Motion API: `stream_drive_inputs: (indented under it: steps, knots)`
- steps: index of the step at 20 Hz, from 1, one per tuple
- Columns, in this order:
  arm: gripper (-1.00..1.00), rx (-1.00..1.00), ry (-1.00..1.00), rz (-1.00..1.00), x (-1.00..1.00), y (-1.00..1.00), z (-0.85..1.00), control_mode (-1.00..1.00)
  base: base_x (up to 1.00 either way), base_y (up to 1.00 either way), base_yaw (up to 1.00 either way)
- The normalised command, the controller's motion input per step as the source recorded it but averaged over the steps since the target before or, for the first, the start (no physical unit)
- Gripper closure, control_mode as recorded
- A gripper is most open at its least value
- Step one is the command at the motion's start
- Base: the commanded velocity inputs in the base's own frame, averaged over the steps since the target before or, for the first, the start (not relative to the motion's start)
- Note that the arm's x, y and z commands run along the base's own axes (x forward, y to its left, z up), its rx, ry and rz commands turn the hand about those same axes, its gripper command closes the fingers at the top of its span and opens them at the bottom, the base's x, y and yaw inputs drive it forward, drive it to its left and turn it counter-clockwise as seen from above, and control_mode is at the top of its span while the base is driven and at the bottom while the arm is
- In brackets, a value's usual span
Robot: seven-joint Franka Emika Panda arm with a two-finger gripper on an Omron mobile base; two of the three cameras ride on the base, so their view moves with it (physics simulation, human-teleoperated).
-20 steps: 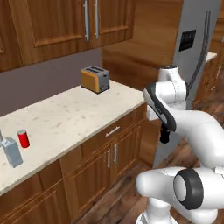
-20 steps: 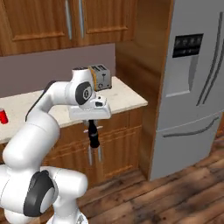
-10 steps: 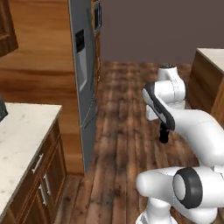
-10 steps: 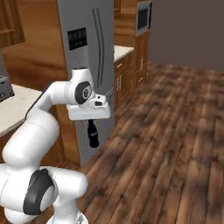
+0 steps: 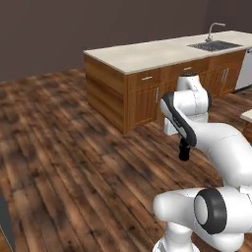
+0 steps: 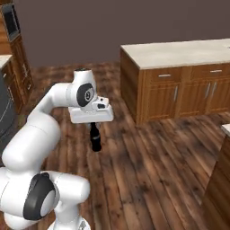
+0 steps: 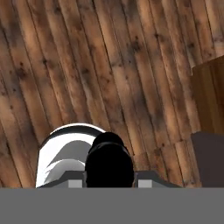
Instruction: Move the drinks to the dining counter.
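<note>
In the left base view, bare wooden floor (image 5: 59,147) ran across from 9 o'clock to the middle. Just right of centre the gripper (image 5: 184,155) hung fingers-down over the planks. Its two fingers were parted around a dark bottle, which hung below the hand. The hand view agreed: the bottle showed black between two separate grey fingers above the floorboards (image 7: 109,65).

Further right, towards 1 o'clock, stood the dining desk (image 5: 147,51), a long pale stone top on wooden cabinets. Its sink (image 5: 214,46) and curved faucet (image 5: 214,28) were at the far end near 2 o'clock. In the right base view the gripper (image 6: 95,146) sat at about 9 o'clock from centre, well apart from the same desk (image 6: 179,50) at 1 to 2 o'clock.

As for the drinks, my judgement is that all three would be light. The water bottle would be smooth and would give under pressure, so it was best taken around the middle of its body, below the cap. The can would be stiff but slick, so a level grip across its waist would suit it. The carton would dent easily and wanted a gentle hold on its flat sides, below the gable. Each should be kept upright during the carry.
</note>
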Motion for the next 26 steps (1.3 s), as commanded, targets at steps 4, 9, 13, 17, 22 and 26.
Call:
stream_drive_inputs:
  steps: [4,9,13,17,22,26]
  knots:
    - [1.00,0.00,0.00,0.00,0.00,0.00,0.00,1.00,0.69,0.49,-0.55]
    - [1.00,0.00,0.00,0.00,0.00,0.00,0.00,1.00,1.00,0.96,-0.04]
    - [1.00,0.00,0.00,0.00,0.00,0.00,0.00,1.00,1.00,0.77,0.00]
    - [1.00,0.00,0.00,0.00,0.00,0.00,0.00,1.00,1.00,0.59,0.00]
    - [1.00,0.00,0.00,0.00,0.00,0.00,0.00,1.00,1.00,0.59,0.00]
    - [1.00,0.00,0.00,0.00,0.00,0.00,0.00,1.00,1.00,0.72,0.00]
